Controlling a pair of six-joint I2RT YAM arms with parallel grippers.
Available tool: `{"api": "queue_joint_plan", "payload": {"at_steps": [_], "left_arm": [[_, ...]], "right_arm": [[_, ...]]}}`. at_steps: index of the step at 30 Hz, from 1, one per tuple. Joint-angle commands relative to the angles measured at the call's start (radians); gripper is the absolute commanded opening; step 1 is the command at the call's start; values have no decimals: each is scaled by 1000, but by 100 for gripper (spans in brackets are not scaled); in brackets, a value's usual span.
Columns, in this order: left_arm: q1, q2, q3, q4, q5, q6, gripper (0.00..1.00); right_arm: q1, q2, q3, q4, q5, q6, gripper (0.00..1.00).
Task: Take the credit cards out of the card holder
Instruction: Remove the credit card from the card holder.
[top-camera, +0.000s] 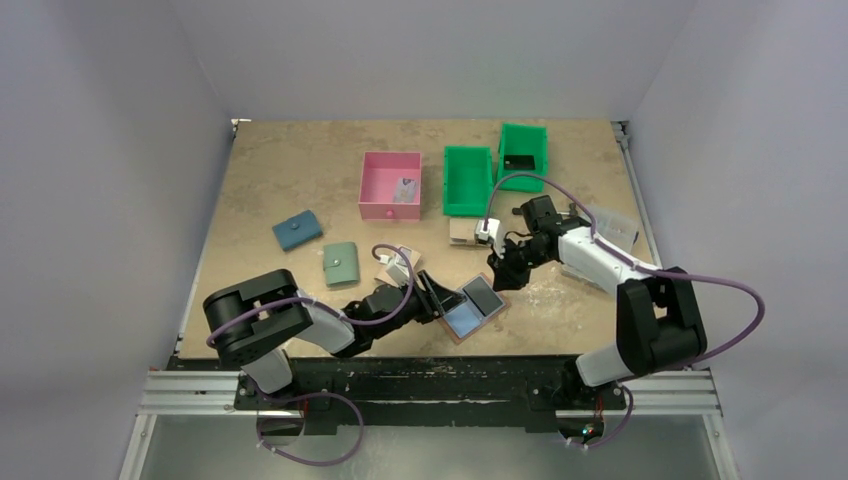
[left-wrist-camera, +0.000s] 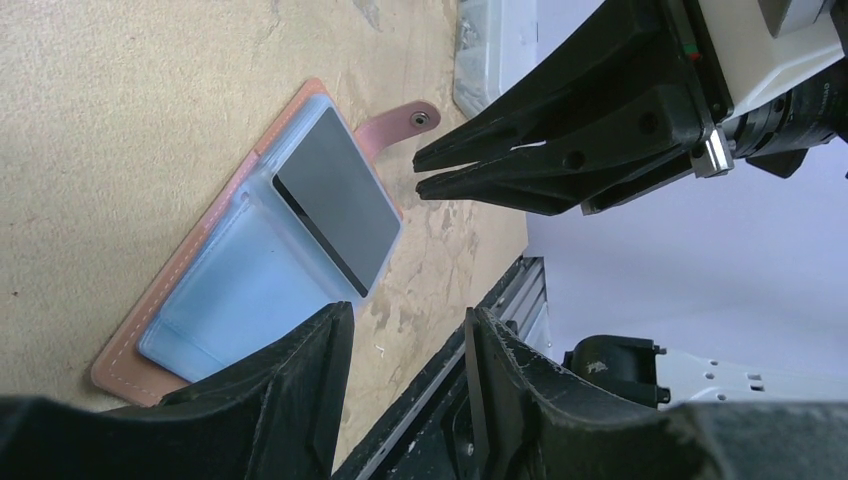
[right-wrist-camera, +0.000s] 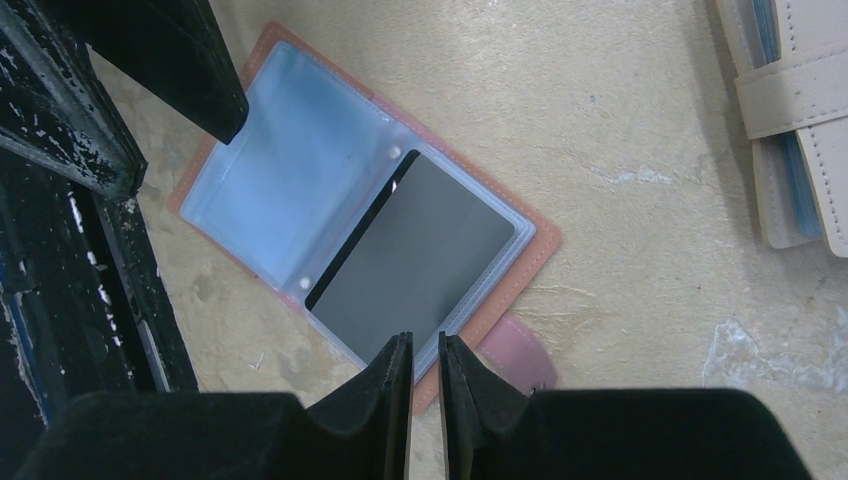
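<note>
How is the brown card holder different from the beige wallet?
The card holder lies opened flat; the beige wallet is folded shut with its strap across. The card holder is reddish-brown and shows a dark card; the beige wallet shows no card. Both have light blue sleeves inside.

Left end effector (left-wrist-camera: 408, 325) half parted, right end effector (right-wrist-camera: 425, 345) barely parted

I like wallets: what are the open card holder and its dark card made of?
Card holder: matte reddish-brown leather or imitation, stitched edge; sleeves thin translucent blue plastic, faintly glossy. Dark card: smooth, flat, probably rigid plastic.
</note>
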Motion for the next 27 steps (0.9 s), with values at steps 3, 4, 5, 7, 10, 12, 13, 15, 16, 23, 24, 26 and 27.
{"api": "queue_joint_plan", "payload": {"at_steps": [3, 4, 5, 7, 10, 12, 13, 15, 16, 23, 24, 26, 27], "left_arm": [[-14, 10, 21, -22, -76, -95, 48], [-15, 13, 40, -59, -82, -108, 48], [-16, 20, 60, -116, -85, -122, 48], [-17, 34, 95, -161, -87, -134, 47], [-26, 49, 136, -221, -98, -150, 44], [-30, 51, 162, -286, -113, -163, 43], [-31, 51, 174, -320, -121, -170, 43], [-34, 53, 189, -357, -133, -181, 42], [-35, 55, 194, -363, -138, -186, 42], [-39, 92, 219, -364, -138, -220, 42], [-38, 96, 221, -363, -137, -223, 42], [-39, 103, 226, -363, -139, -225, 42], [-39, 106, 228, -361, -140, -225, 42]], "right_arm": [[29, 22, 31, 46, 41, 46, 22], [34, 28, 31, 51, 51, 55, 22], [37, 34, 32, 59, 64, 66, 22], [41, 46, 34, 76, 88, 96, 21], [44, 58, 36, 95, 122, 128, 19], [44, 65, 36, 101, 131, 140, 18], [44, 68, 37, 104, 136, 145, 18], [44, 75, 37, 104, 144, 149, 18], [45, 79, 39, 104, 144, 150, 17], [53, 94, 43, 104, 148, 160, 17], [53, 98, 43, 104, 148, 160, 17], [56, 106, 45, 100, 147, 162, 16], [58, 109, 45, 100, 147, 163, 16]]}}
